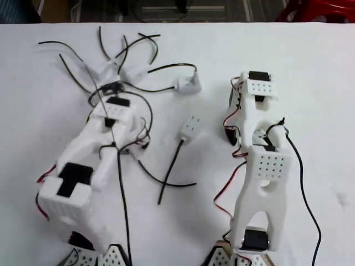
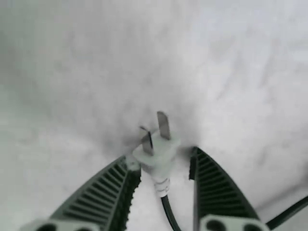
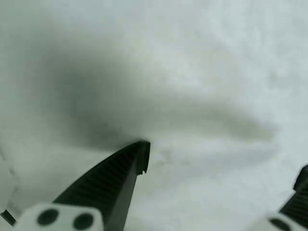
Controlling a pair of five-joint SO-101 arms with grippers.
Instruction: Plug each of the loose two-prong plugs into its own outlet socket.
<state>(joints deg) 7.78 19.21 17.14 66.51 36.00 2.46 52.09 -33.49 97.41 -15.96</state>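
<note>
Outlet socket (image 1: 190,128) on table (image 1: 310,55), plug (image 1: 186,85) behind it, well apart

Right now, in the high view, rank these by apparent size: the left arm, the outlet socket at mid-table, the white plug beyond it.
1. Largest by far: left arm.
2. Then outlet socket and white plug: nearly alike, so their order is unsure.

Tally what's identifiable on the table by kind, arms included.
Arms: 2 (left arm, right arm)
Two-prong plugs: 2 (lone plug, left-wrist plug)
Outlet sockets: 1 (socket)
Total: 5; white pieces in the tangle unclear.
</note>
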